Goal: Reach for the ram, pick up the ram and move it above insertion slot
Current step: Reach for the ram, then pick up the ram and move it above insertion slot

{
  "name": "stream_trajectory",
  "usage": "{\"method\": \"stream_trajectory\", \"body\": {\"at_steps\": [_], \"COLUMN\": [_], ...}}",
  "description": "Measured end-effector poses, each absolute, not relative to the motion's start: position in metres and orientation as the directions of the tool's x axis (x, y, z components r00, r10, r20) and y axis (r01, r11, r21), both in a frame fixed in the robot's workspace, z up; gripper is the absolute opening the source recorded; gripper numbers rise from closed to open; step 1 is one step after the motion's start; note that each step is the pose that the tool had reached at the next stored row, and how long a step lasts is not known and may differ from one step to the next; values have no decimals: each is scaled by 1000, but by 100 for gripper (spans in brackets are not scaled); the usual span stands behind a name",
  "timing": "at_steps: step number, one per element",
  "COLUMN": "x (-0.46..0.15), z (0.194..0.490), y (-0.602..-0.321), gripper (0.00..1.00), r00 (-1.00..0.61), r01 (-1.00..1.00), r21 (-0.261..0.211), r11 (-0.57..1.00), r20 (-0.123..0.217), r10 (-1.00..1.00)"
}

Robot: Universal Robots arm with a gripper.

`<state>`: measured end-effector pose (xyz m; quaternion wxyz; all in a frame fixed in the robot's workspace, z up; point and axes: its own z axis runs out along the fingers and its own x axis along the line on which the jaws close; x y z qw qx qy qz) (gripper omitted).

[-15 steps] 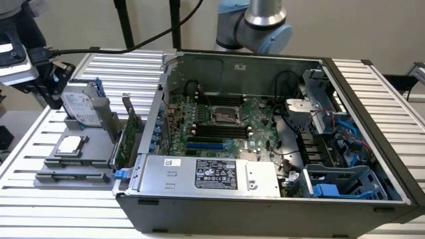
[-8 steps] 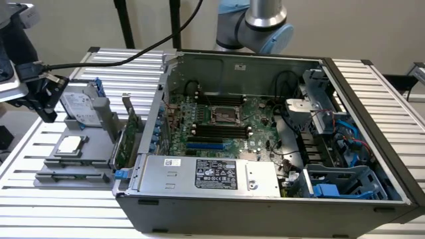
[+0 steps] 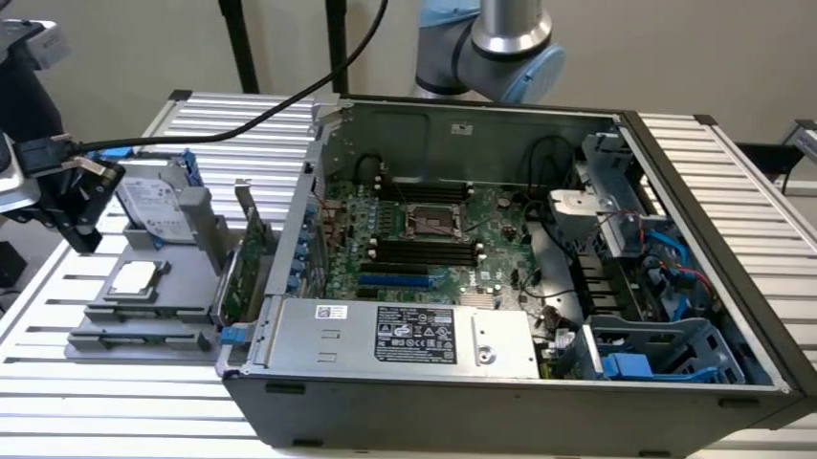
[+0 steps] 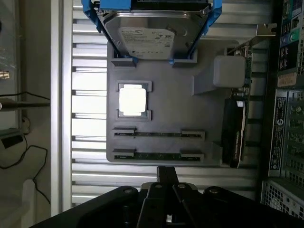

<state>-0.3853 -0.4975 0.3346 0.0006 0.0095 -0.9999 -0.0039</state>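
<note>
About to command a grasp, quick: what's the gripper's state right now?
Gripper: closed. It is not holding the ram, which lies in the tray.

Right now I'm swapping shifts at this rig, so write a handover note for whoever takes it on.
Gripper: hangs over the gray fixture beside the open computer case, not touching the ram.
Ram: lying in its fixture holder, ungrasped.
Done: nothing yet.
Left: reach, grasp, lift, carry above the black motherboard slots.
</note>
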Motion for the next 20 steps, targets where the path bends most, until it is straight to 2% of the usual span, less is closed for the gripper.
{"method": "stream_trajectory", "body": {"at_steps": [16, 20], "x": [-385, -385], "z": [335, 335], "y": [-498, -498], "gripper": [11, 11], "r00": [-1000, -996], "r01": [-22, -89], "r21": [8, 8], "r11": [1000, 996], "r20": [1, 1], "r10": [-22, -89]}}
